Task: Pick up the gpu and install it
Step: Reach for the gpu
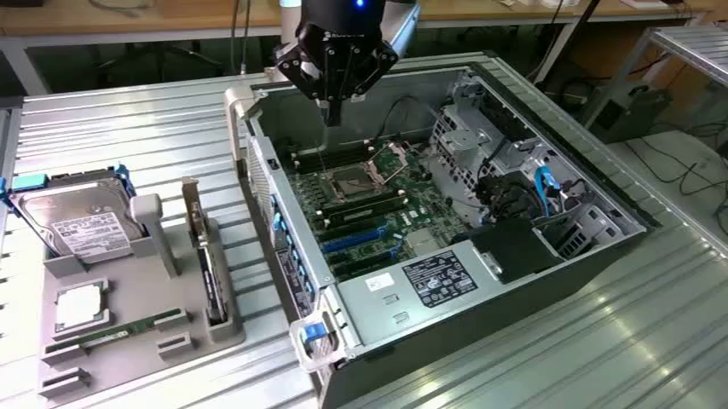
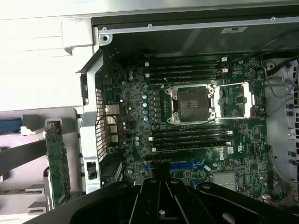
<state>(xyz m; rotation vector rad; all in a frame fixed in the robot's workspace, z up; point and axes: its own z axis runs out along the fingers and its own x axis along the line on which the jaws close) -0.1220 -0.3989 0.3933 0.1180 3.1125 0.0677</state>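
Observation:
The gpu [image 1: 205,260] stands on edge in a slot of the grey holder [image 1: 136,298] at the exterior view's left, its long metal bracket toward the far end. In the wrist view the gpu [image 2: 58,163] is a thin card seen edge-on beside the case wall. My gripper [image 1: 330,112] hangs over the far end of the open computer case [image 1: 592,256], above the motherboard [image 1: 376,204], well away from the gpu. Its fingers are shut together with nothing between them. The wrist view shows the gripper [image 2: 161,176] over the memory slots [image 2: 187,164] beside the CPU socket.
A hard drive [image 1: 80,226], a processor chip [image 1: 78,307] and a green memory stick [image 1: 114,334] rest in the grey holder. Inside the case are the open CPU socket [image 1: 347,183], drive cages [image 1: 489,128] and cables [image 1: 534,192]. Ribbed metal table [image 1: 136,128] surrounds everything.

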